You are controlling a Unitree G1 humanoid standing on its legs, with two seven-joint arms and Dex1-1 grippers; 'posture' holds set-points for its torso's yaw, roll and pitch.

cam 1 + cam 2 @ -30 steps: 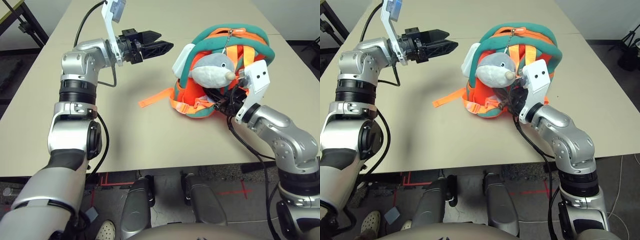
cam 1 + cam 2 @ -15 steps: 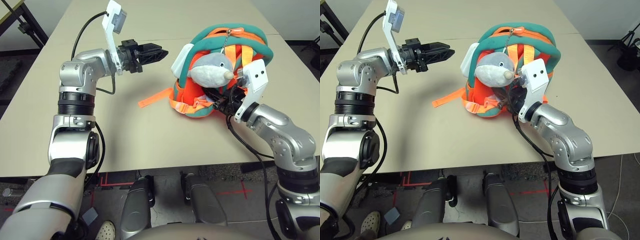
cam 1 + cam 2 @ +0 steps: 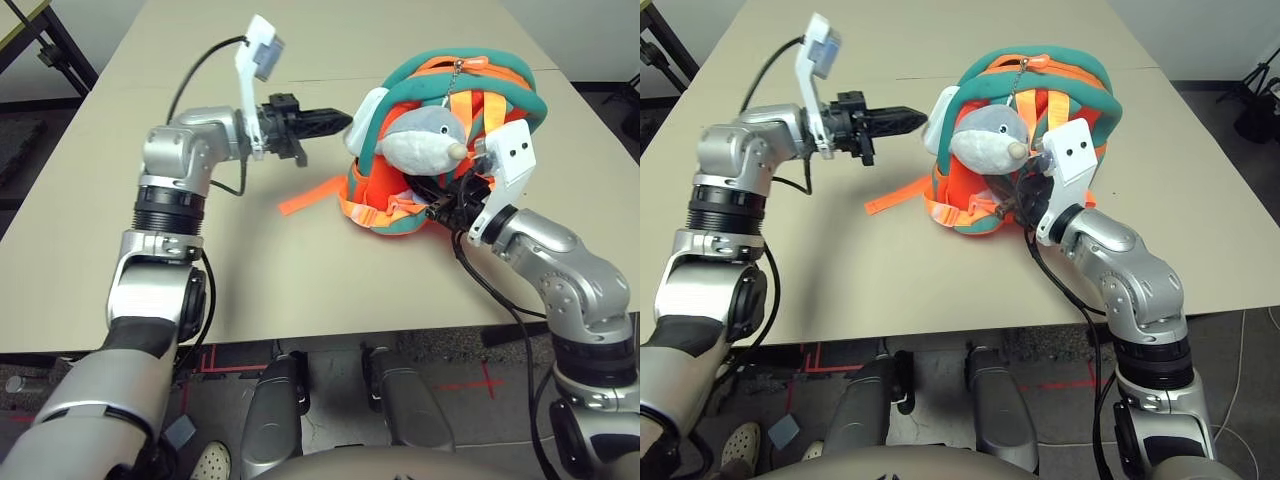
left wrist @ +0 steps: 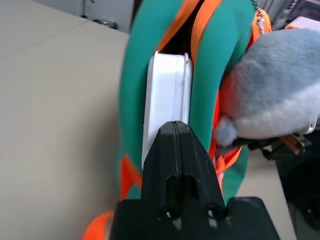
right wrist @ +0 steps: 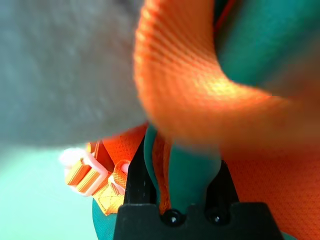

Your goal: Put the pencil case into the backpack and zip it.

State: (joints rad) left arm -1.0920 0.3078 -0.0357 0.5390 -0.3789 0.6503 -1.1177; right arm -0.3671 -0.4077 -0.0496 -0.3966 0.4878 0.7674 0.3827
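Pencil case (image 4: 167, 95) stands on edge in backpack (image 3: 505, 85); left gripper (image 3: 340, 122) closed; right gripper (image 5: 175, 175) clamps teal trim

left arm (image 3: 170, 200) outstretched, fingers (image 4: 175, 150) pressed together; right arm (image 3: 560, 270) bent, fingers (image 5: 137, 180) clamped

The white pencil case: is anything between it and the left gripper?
Nothing visible. The left gripper, fingers closed together, points straight at the exposed end of the flat white pencil case, which sticks out of the orange-and-teal backpack between its teal edges.
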